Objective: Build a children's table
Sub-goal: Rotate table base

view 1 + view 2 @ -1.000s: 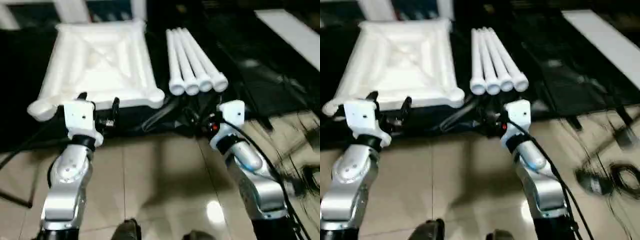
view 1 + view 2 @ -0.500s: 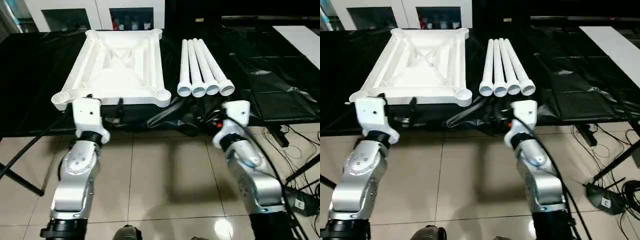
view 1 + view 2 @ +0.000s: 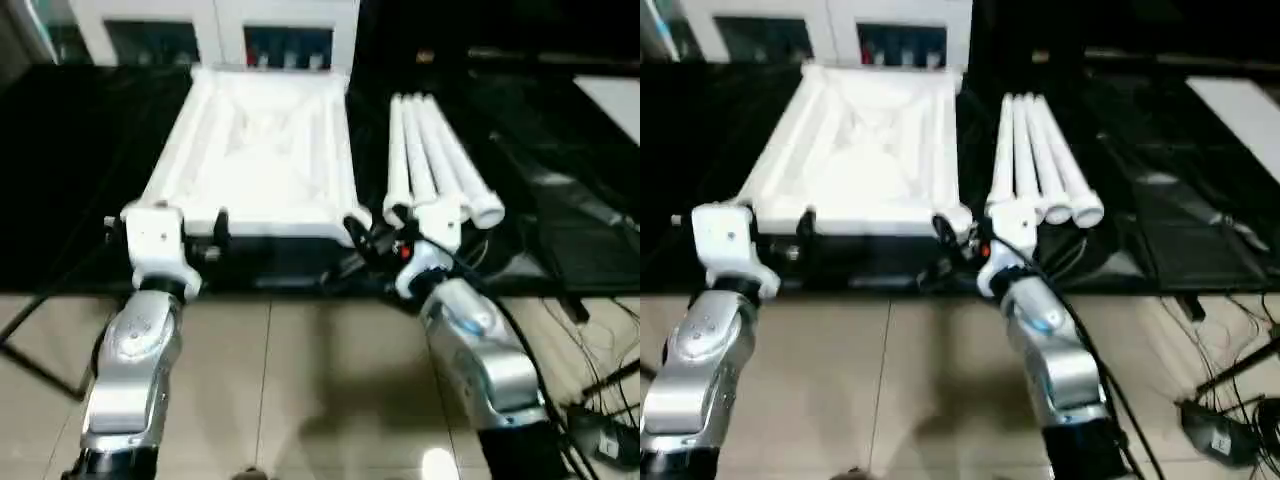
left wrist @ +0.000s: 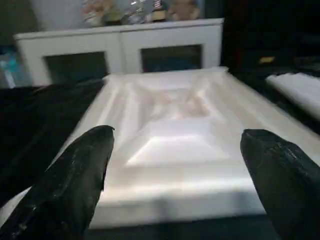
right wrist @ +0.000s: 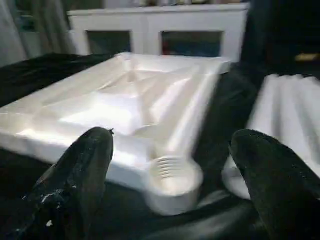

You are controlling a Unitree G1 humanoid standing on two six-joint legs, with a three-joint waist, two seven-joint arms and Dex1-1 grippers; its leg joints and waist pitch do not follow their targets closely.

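1. Head views: the white tabletop (image 3: 262,150) lies with its ribbed underside up on a black cloth (image 3: 70,170). The four white legs (image 3: 432,160) lie side by side just to its right, flared ends toward the robot. The left gripper (image 3: 165,222) is at the tabletop's near edge. The right gripper (image 3: 385,228) is near the tabletop's near right corner, before the legs.
2. Left wrist view: the two black fingers (image 4: 75,175) stand wide apart with nothing between them; the tabletop (image 4: 175,145) is just beyond them, and a white cabinet (image 4: 120,45) behind it.
3. Right wrist view: the fingers (image 5: 80,170) are also spread wide and hold nothing. A round corner socket (image 5: 170,175) is close before them, with the legs (image 5: 285,110) beside it.
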